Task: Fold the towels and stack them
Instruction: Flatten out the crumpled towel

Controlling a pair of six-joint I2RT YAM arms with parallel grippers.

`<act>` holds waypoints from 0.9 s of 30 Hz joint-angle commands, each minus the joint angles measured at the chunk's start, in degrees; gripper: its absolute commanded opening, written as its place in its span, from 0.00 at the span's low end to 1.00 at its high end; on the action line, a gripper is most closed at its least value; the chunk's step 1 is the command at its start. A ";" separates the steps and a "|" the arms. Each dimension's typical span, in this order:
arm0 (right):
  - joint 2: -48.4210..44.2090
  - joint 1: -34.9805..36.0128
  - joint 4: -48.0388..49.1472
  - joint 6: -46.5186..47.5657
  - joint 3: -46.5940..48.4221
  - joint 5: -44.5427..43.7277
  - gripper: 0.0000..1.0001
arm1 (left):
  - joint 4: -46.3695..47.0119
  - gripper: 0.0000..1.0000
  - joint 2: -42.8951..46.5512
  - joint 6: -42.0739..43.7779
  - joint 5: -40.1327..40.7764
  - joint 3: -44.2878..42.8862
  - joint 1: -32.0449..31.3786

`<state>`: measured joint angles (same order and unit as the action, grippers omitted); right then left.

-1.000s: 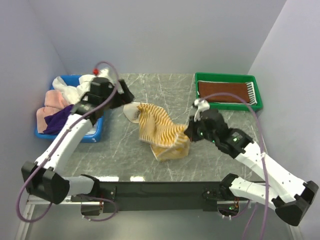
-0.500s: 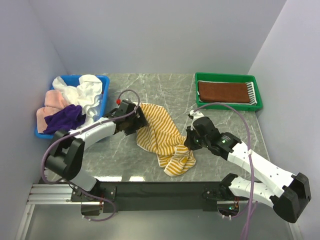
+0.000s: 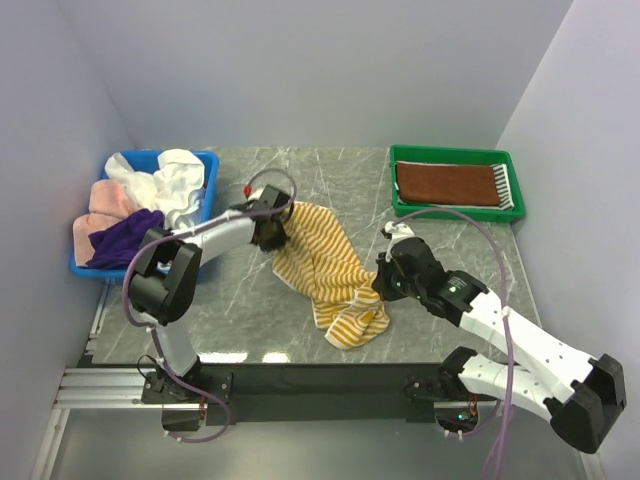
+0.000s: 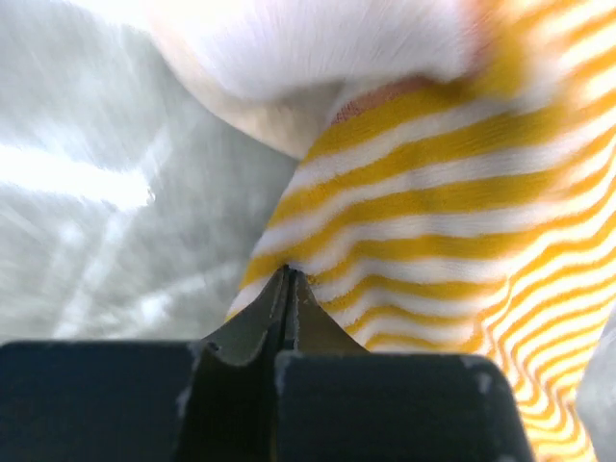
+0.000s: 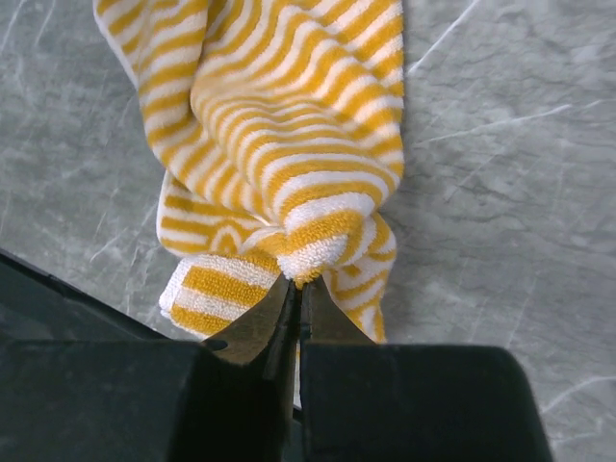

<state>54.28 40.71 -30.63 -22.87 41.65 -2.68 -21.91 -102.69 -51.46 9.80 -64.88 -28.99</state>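
A yellow-white striped towel point(image 3: 322, 262) lies rumpled across the middle of the table. My left gripper point(image 3: 272, 233) is low at the towel's upper left edge. In the left wrist view the left gripper point(image 4: 289, 272) has its tips pressed together on the edge of the striped towel point(image 4: 433, 173). My right gripper point(image 3: 384, 287) is at the towel's right side. In the right wrist view the right gripper point(image 5: 299, 282) is shut on a bunched fold of the towel point(image 5: 289, 125), which hangs down to the marble.
A blue bin point(image 3: 208, 165) at the left holds white point(image 3: 170, 182), pink point(image 3: 100, 200) and purple point(image 3: 125, 240) towels. A green tray point(image 3: 455, 152) at the back right holds a folded brown towel point(image 3: 445, 183) with a grey-white striped piece point(image 3: 503, 183) at its end.
My left arm came down to the striped towel's upper left edge and shut there. The towel dropped flatter onto the table. The right gripper kept its hold.
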 commanded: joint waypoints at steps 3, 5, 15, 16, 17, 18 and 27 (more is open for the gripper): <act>-4.70 -0.28 -2.93 2.57 3.61 -4.88 0.00 | -14.28 0.01 -2.77 14.08 20.06 -27.85 1.83; -5.41 -0.28 -3.47 4.49 5.27 -2.35 0.00 | -18.60 0.01 -5.93 16.47 22.79 -35.89 3.32; 3.81 0.86 0.58 4.77 7.75 19.13 0.16 | -22.05 0.48 -12.29 16.68 9.64 -55.08 10.27; 3.99 1.04 0.49 4.42 7.40 17.29 0.18 | -19.42 0.59 -7.05 15.70 4.75 -49.43 10.01; 3.90 0.95 0.57 4.33 7.31 14.92 0.18 | -16.35 0.75 -4.03 15.08 3.05 -36.59 9.40; 3.90 0.86 0.49 4.42 7.13 14.11 0.18 | -10.75 0.81 -1.22 12.81 1.81 -30.54 9.13; 4.95 0.86 1.63 4.24 4.67 13.22 0.17 | 1.34 0.84 8.22 6.47 -5.06 -0.43 0.79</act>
<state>59.05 41.47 -31.33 -18.39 47.11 11.38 -28.58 -96.82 -41.95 7.20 -65.30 -25.39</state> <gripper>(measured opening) 0.176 0.845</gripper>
